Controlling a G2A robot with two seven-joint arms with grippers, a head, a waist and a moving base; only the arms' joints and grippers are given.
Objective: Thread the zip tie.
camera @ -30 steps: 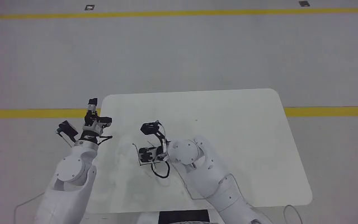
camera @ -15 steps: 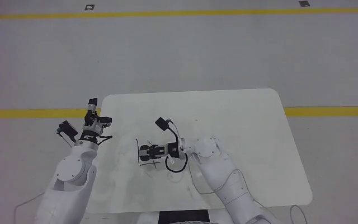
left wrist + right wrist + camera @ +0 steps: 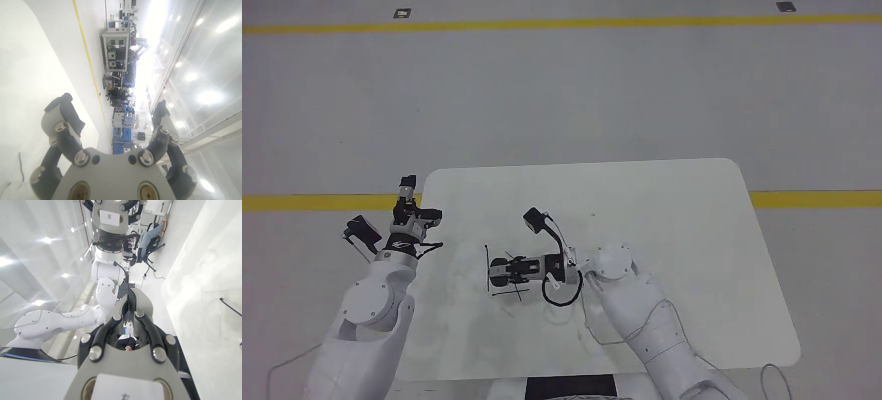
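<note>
My right gripper points left over the left half of the white table, shut on a thin black zip tie. In the right wrist view the strip runs straight out between the closed fingertips of that gripper. A second black zip tie lies flat on the table, off to one side of the right gripper. My left gripper hangs at the table's left edge, well apart from the ties. In its own view that left gripper is open, with nothing between the fingers.
The table's right half and far side are bare white surface. The floor beyond it carries yellow lines. The left arm's white links stand across from the right gripper.
The right arm has swung its gripper round to point left, and the zip tie now stands crosswise at its tips. Over the last half second it barely shifted. The left arm stayed still.
</note>
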